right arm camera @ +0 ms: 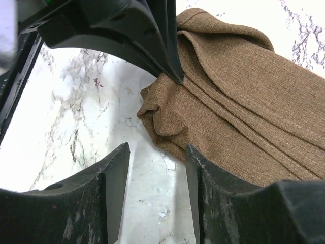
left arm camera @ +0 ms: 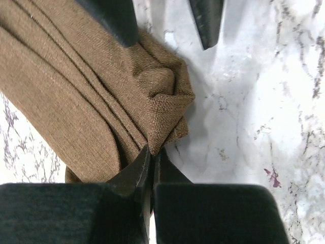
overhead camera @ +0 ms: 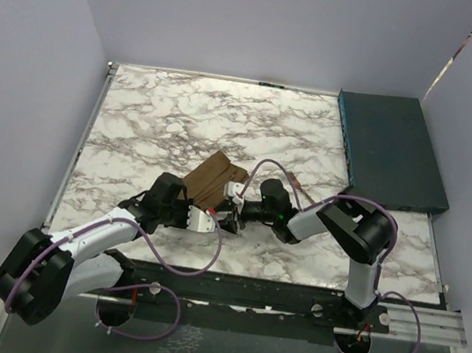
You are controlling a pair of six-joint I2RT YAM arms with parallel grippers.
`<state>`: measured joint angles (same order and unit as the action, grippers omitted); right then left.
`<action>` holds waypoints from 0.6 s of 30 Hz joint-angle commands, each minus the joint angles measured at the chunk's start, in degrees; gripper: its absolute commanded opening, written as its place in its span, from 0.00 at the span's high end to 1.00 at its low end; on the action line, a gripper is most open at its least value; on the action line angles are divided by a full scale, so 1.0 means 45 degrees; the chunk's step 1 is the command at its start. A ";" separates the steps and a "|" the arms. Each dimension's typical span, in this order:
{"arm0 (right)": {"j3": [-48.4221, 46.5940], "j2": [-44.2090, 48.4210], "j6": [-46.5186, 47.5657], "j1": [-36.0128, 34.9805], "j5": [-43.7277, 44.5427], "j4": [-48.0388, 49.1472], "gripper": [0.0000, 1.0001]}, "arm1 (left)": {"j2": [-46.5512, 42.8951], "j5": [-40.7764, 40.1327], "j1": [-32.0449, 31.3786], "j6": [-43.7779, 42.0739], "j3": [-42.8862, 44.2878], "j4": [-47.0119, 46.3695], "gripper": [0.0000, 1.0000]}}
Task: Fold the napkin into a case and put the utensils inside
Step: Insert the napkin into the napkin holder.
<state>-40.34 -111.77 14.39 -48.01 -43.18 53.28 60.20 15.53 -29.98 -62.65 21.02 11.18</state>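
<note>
We see the brown napkin (overhead camera: 215,178) lying folded in long flat layers near the middle of the table (overhead camera: 165,113), a bit to the near side. Its near end is bunched up into a little lump. The left tool (left arm camera: 151,152) has its two fingers pressed together, and they pinch the edge of the napkin at that bunched end. The right tool (right arm camera: 157,152) is just beside it, on the right. Its fingers (right arm camera: 114,178) stand apart with only bare table between them, and the corner of the napkin sits just past their tips, not held by them. A dark teal box (overhead camera: 391,151) lies well apart at the far right of the table
</note>
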 commanded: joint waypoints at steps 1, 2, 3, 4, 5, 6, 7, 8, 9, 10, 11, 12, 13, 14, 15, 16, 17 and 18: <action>0.0212 -0.0360 0.0825 -0.0014 0.0375 0.1465 0.47 | -0.0122 0.0209 0.0450 0.1126 0.0108 -0.0228 1.00; 0.0140 -0.0500 0.0840 -0.0030 0.0376 0.1547 0.47 | -0.0149 0.0246 0.0477 0.1171 0.0082 -0.0227 1.00; 0.0075 -0.0613 0.0893 -0.0029 0.0376 0.1653 0.47 | -0.0172 0.0268 0.0498 0.1196 0.0060 -0.0225 1.00; 0.0045 -0.0720 0.0960 -0.0036 0.0411 0.1862 0.47 | -0.0202 0.0290 0.0508 0.1258 0.0057 -0.0222 1.00; 0.0049 -0.0870 0.0988 -0.0057 0.0483 0.2141 0.47 | -0.0196 0.0298 0.0524 0.1322 0.0057 -0.0229 1.00; 0.0059 -0.0984 0.1051 -0.0089 0.0558 0.2447 0.47 | -0.0183 0.0299 0.0538 0.1369 0.0074 -0.0252 1.00; 0.0050 -0.1128 0.1119 -0.0161 0.0631 0.2686 0.47 | -0.0162 0.0314 0.0564 0.1419 0.0093 -0.0223 1.00; 0.0017 -0.1258 0.1216 -0.0224 0.0745 0.2835 0.47 | -0.0142 0.0318 0.0594 0.1481 0.0112 -0.0229 1.00; -0.0053 -0.1384 0.1311 -0.0266 0.0850 0.2874 0.47 | -0.0113 0.0345 0.0637 0.1555 0.0142 -0.0237 1.00; -0.0110 -0.1490 0.1374 -0.0320 0.0997 0.2942 0.46 | -0.0100 0.0388 0.0686 0.1662 0.0167 -0.0231 1.00; -0.0144 -0.1594 0.1426 -0.0351 0.1155 0.3021 0.42 | -0.0098 0.0391 0.0729 0.1775 0.0200 -0.0232 1.00; -0.0168 -0.1692 0.1481 -0.0391 0.1321 0.3134 0.38 | -0.0088 0.0413 0.0769 0.1899 0.0221 -0.0225 1.00; -0.0195 -0.1778 0.1498 -0.0433 0.1483 0.3265 0.37 | -0.0123 0.0443 0.0805 0.2019 0.0231 -0.0227 1.00; -0.0248 -0.1876 0.1523 -0.0477 0.1648 0.3350 0.36 | -0.0145 0.0481 0.0846 0.2135 0.0244 -0.0220 1.00; -0.0310 -0.1969 0.1515 -0.0529 0.1780 0.3404 0.36 | -0.0160 0.0519 0.0874 0.2249 0.0234 -0.0234 1.00; -0.0396 -0.2047 0.1524 -0.0555 0.1907 0.3423 0.36 | -0.0196 0.0546 0.0906 0.2295 0.0247 -0.0238 1.00; -0.0465 -0.2130 0.1542 -0.0620 0.2023 0.3443 0.36 | -0.0225 0.0569 0.0928 0.2335 0.0251 -0.0231 1.00; -0.0518 -0.2203 0.1542 -0.0694 0.2208 0.3511 0.36 | -0.0243 0.0582 0.0947 0.2405 0.0249 -0.0220 1.00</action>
<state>-41.06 -119.50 19.84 -50.11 -37.71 65.43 60.10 15.86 -26.30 -54.41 21.08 10.37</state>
